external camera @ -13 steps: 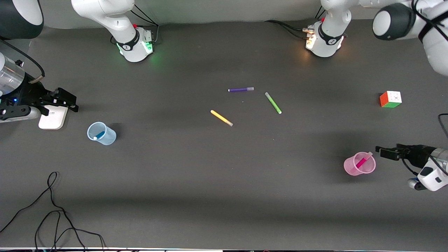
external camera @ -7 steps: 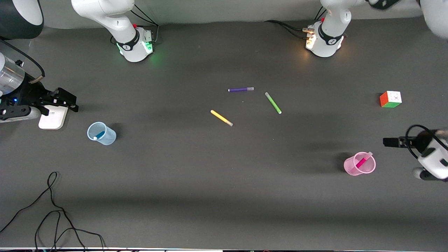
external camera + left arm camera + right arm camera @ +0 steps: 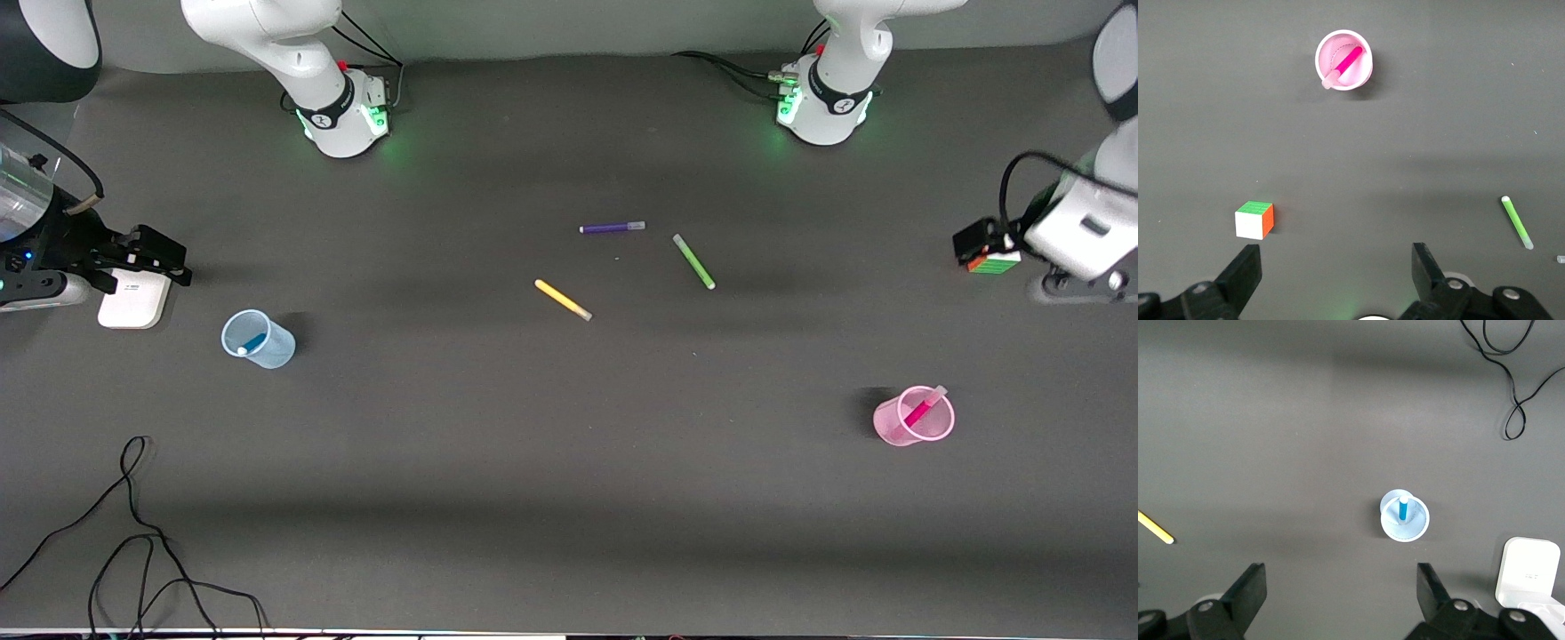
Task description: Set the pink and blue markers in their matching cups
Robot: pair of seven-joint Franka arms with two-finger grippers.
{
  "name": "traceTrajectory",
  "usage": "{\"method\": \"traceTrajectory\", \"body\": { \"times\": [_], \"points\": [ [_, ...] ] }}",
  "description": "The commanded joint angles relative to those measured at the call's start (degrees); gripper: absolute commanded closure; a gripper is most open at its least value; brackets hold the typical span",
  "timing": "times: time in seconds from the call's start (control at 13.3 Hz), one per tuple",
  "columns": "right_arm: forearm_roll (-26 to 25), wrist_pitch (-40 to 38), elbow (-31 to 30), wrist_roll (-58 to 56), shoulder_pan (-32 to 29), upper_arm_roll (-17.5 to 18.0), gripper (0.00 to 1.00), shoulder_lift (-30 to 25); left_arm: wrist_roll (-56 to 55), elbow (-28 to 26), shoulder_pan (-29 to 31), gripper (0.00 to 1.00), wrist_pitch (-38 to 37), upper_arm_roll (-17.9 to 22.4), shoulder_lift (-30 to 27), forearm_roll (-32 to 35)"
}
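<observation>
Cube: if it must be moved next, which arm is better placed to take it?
Left. The left gripper hangs open over the cube; the right gripper is open over the white box at the right arm's end of the table.

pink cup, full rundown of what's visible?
The pink cup is a small translucent plastic tumbler with a rolled rim, standing upright on the dark table toward the left arm's end, nearer the front camera than the colour cube. Inside it leans the pink marker, its pale cap resting on and poking past the rim; the left wrist view shows the same. Nothing else touches the cup; both grippers are away from it.
</observation>
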Motion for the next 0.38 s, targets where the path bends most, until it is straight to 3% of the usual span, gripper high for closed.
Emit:
{"method": "traceTrajectory", "body": {
  "times": [0.0,0.3],
  "points": [
    [-0.5,-0.9,1.4,1.1,0.4,-0.2,0.00,0.7,-0.3,-2.8,-0.4,0.00,2.3,0.1,-1.3,0.4],
    [-0.5,-0.9,1.5,1.0,0.2,-0.4,0.00,0.6,-0.3,-2.2,-0.4,0.00,0.8,-0.1,-1.3,-0.3]
  ]
}}
